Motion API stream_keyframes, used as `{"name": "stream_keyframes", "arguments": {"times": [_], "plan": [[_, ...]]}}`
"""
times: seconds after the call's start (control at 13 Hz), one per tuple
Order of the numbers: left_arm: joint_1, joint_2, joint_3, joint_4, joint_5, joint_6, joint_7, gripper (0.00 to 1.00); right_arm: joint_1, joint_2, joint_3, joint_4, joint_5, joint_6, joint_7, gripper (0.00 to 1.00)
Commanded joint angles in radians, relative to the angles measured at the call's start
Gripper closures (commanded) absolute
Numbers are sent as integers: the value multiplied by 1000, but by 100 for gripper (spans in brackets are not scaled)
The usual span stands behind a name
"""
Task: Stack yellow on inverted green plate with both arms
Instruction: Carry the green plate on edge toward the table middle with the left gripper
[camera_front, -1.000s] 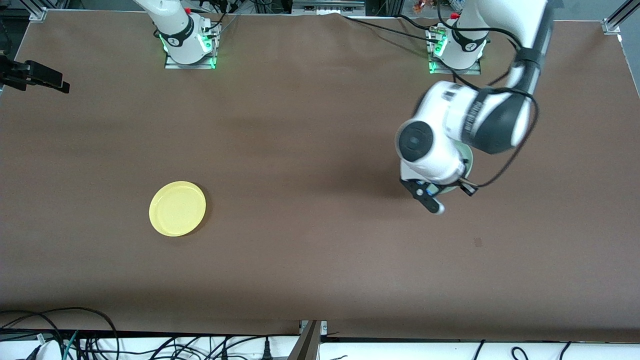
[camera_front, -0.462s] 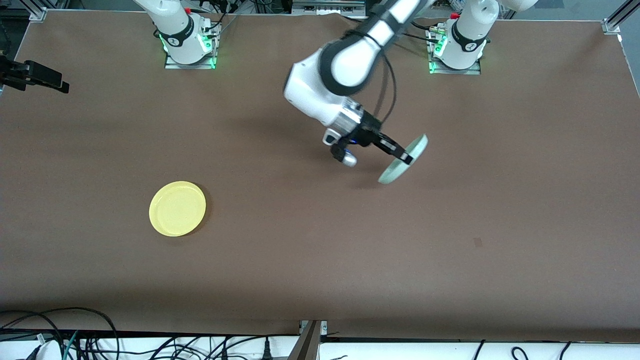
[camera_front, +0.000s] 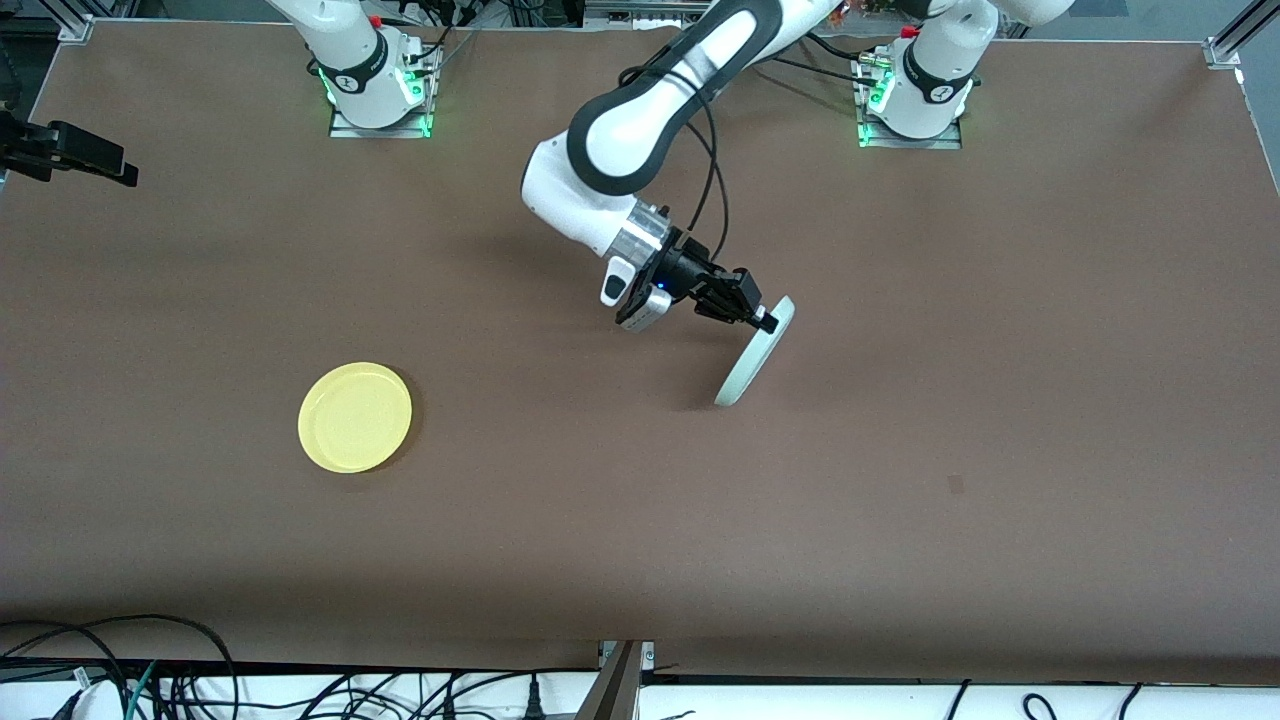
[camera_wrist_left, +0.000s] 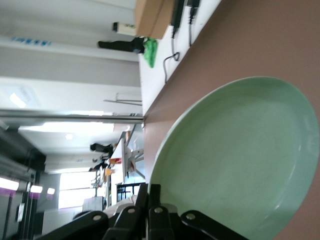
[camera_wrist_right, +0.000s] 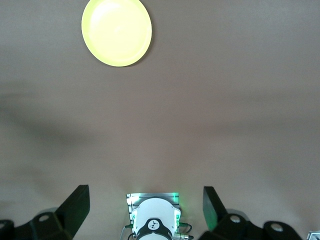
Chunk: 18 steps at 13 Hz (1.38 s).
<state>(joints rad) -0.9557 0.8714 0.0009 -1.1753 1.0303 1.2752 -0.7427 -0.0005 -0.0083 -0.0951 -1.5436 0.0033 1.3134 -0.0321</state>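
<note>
Front view: cables (camera_front: 120, 670) along table (camera_front: 1000, 560) edge

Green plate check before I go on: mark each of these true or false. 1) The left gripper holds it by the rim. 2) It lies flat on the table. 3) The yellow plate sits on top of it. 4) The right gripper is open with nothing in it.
1) True: the left gripper is shut on the rim of the green plate.
2) False: it is steeply tilted, nearly on edge, over the middle of the table.
3) False: the yellow plate lies alone on the table, toward the right arm's end.
4) True: the right gripper is open and empty, high above the table.
</note>
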Motion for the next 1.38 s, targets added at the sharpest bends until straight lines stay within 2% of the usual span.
{"name": "stream_keyframes", "arguments": {"times": [0.0, 0.23, 0.46, 1.31], "plan": [[-64, 120, 70, 121, 17, -53, -67, 100, -10, 5, 3, 17, 18, -9, 8, 0], [-71, 130, 71, 121, 19, -39, -83, 100, -10, 5, 3, 17, 18, -11, 8, 0], [-92, 185, 79, 123, 20, -36, -83, 100, -10, 5, -3, 17, 20, -9, 8, 0], [-120, 189, 67, 128, -22, 18, -81, 100, -10, 7, -3, 17, 20, -11, 8, 0]]}}
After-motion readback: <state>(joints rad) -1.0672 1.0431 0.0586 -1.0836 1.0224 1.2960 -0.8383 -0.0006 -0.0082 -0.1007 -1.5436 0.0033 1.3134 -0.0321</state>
